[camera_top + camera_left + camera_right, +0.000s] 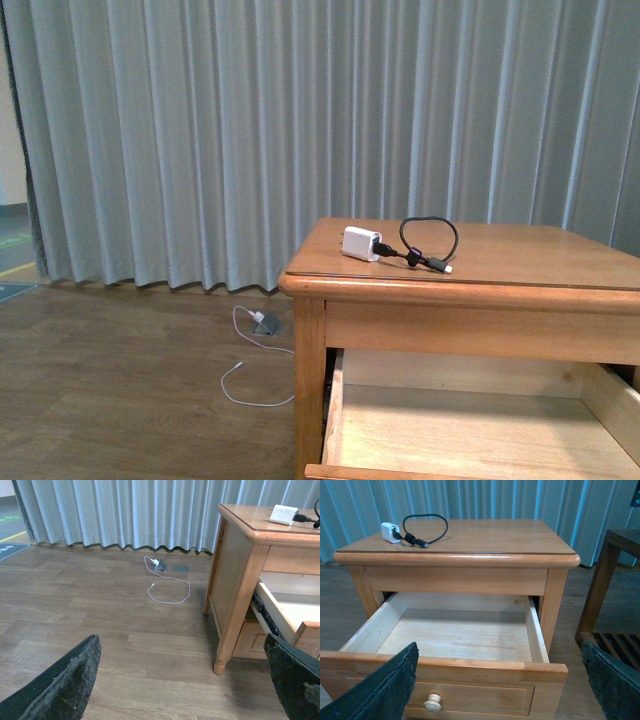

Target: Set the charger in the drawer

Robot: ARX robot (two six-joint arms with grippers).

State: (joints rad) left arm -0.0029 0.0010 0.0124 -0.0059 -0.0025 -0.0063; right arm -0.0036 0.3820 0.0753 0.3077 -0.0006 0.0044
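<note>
The charger [361, 243], a small white block with a short black looped cable, lies on top of the wooden nightstand [520, 260] near its left side. It also shows in the right wrist view [390, 532] and the left wrist view [283, 514]. The drawer [460, 635] is pulled out; its pale wood inside is empty and its front has a round pale knob [432, 703]. My right gripper [500, 690] is open, in front of the drawer front. My left gripper [185, 680] is open, low over the floor to the left of the nightstand.
A white plug with a thin white cable [165, 582] lies on the wood floor near the curtain [300, 130]. A dark wooden slatted stand [612, 595] is to the right of the nightstand. The nightstand's leg [227, 630] is close to my left gripper.
</note>
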